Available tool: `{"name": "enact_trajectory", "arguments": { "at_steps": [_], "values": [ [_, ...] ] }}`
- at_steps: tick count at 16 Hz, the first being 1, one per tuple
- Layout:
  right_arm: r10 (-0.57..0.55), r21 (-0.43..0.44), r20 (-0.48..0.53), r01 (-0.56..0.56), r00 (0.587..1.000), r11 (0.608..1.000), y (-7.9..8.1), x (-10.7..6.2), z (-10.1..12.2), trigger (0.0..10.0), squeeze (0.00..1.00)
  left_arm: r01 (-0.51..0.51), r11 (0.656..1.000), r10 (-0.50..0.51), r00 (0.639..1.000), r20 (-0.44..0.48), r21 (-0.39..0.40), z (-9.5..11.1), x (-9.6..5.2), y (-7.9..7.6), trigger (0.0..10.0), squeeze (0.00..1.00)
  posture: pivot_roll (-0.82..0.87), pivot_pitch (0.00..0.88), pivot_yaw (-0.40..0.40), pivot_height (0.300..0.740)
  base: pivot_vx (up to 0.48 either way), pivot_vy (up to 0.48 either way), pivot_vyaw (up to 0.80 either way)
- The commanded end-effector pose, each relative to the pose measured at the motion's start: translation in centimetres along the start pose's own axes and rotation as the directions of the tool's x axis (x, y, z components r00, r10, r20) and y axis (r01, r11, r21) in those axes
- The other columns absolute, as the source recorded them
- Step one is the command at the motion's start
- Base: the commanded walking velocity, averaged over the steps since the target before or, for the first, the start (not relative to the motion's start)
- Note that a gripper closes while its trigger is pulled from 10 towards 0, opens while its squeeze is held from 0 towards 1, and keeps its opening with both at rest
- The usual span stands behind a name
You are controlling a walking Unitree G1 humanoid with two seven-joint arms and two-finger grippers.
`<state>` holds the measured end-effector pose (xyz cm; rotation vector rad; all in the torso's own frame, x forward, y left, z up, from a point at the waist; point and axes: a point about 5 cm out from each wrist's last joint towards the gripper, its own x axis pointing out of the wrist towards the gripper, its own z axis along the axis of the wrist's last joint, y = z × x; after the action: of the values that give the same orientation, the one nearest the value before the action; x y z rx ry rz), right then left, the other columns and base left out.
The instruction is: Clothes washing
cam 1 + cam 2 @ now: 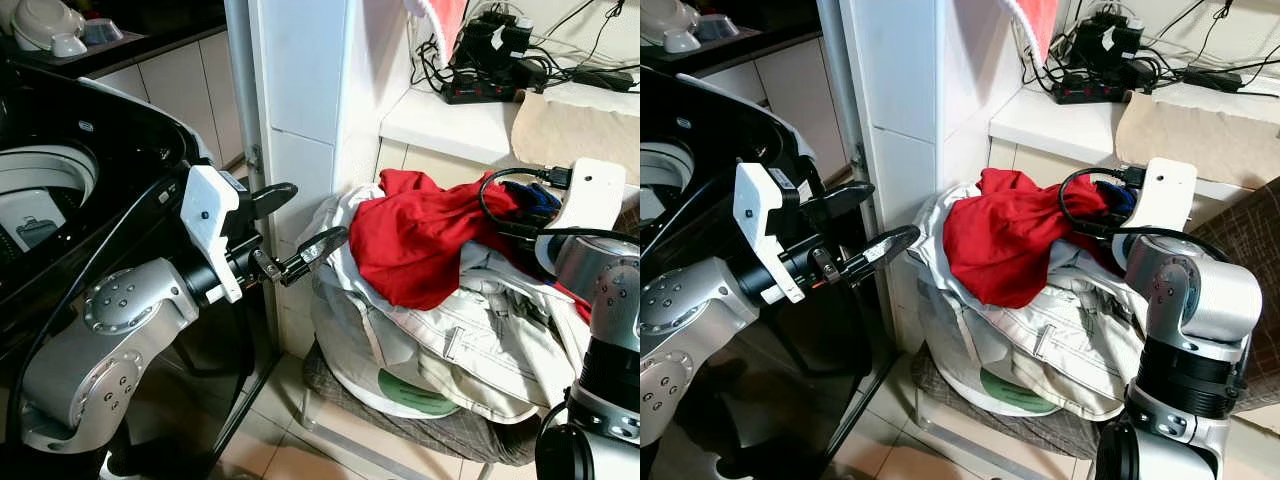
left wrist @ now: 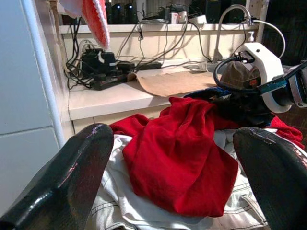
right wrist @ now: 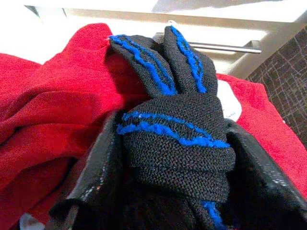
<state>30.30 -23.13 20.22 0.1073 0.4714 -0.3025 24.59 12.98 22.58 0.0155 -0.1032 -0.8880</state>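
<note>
Black-and-blue knit garment (image 3: 175,143) between open right tool (image 3: 168,177) fingers, atop red cloth (image 1: 420,240); left tool (image 1: 300,225) released, beside pile.

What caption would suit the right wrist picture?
Right gripper open around a black knit garment with blue stripes, above the red cloth.

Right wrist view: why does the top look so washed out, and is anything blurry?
Right wrist view: the pale ledge behind is overexposed to white, while the black-and-blue knit between the right pincer's open fingers is sharp. Left wrist view: the left pincer's fingers loom soft-edged; the red garment is clear.
</note>
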Motion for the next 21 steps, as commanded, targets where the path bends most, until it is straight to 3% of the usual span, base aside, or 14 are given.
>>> {"name": "enact_trajectory", "arguments": {
  "at_steps": [1,9,13,15,17,18,19,20,21],
  "values": [
    [0.004,0.015,0.006,-0.004,1.000,1.000,0.0,-0.1,0.2,0.0,0.00,0.012,1.000,-0.012,1.000,-0.001,0.011,0.3,-0.2,0.0,10.0,0.00,-0.01,0.000,-0.004,0.740,0.000,0.000,0.00],
    [0.014,0.015,0.041,-0.015,0.999,1.000,0.3,-0.4,0.8,0.0,0.00,-0.018,0.999,0.017,1.000,0.017,0.044,0.4,-0.1,0.3,10.0,0.00,-0.01,0.000,0.000,0.740,0.000,0.000,0.00],
    [0.016,-0.035,0.113,-0.012,0.993,0.999,0.8,-1.3,2.3,0.0,0.00,-0.039,0.998,0.037,0.999,0.034,0.056,0.7,0.0,0.5,10.0,0.00,-0.01,0.000,-0.001,0.740,0.000,0.000,0.00],
    [0.101,-0.115,0.334,-0.066,0.937,0.991,2.1,-2.8,5.2,0.0,0.00,-0.116,0.993,0.113,0.989,0.095,0.036,1.4,0.2,1.3,10.0,0.00,-0.01,0.000,0.002,0.740,0.000,0.000,0.00],
    [0.237,-0.183,0.443,-0.172,0.864,0.968,3.9,-4.0,6.4,0.0,0.00,-0.164,0.986,0.163,0.979,0.123,0.000,1.8,0.4,1.9,10.0,0.00,-0.01,0.000,0.004,0.740,0.000,0.000,0.00],
    [0.485,-0.300,0.473,-0.383,0.735,0.874,7.3,-5.5,6.1,0.0,0.00,-0.274,0.959,0.283,0.946,0.161,-0.073,2.2,1.2,3.0,10.0,0.00,-0.01,0.000,0.001,0.740,0.000,0.000,0.00],
    [0.485,-0.300,0.473,-0.383,0.735,0.874,7.3,-5.5,6.1,0.0,0.00,-0.274,0.959,0.283,0.946,0.161,-0.073,2.2,1.2,3.0,10.0,0.00,-0.01,0.000,0.001,0.740,0.000,0.000,0.00],
    [0.709,-0.418,0.411,-0.572,0.574,0.705,10.5,-6.9,4.0,0.0,0.00,-0.281,0.929,0.335,0.916,0.222,-0.241,2.8,2.2,3.2,10.0,0.23,-0.01,0.000,-0.005,0.740,0.000,0.000,0.00],
    [0.748,-0.426,0.398,-0.615,0.532,0.664,11.0,-7.1,3.4,0.0,0.00,-0.239,0.919,0.324,0.912,0.253,-0.313,3.1,2.4,2.9,10.0,1.00,-0.01,0.000,-0.008,0.740,0.000,0.000,0.00]
  ]
}}
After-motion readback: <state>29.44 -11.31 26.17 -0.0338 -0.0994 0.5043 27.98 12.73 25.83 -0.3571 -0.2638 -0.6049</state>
